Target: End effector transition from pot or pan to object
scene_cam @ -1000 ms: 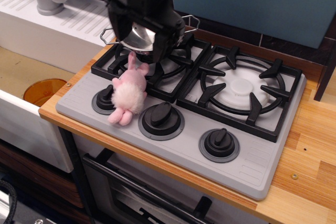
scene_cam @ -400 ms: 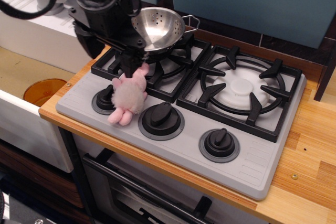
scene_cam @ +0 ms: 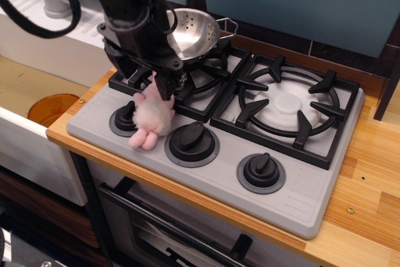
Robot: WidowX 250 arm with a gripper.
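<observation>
Your wooden counter [scene_cam: 369,173] carries a grey stove [scene_cam: 294,207] near its left edge. The fluffy pink-and-white toy [scene_cam: 152,117] lies at the stove's front left, long axis running front to back, directly under your gripper [scene_cam: 156,79]. Its fingers are spread. The perforated steel colander [scene_cam: 190,32] sits behind on the black grate [scene_cam: 206,85].

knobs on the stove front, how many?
3 knobs: left one partly behind the plush, middle, right. The plush hides little, so a fourth seems unlikely.
</observation>
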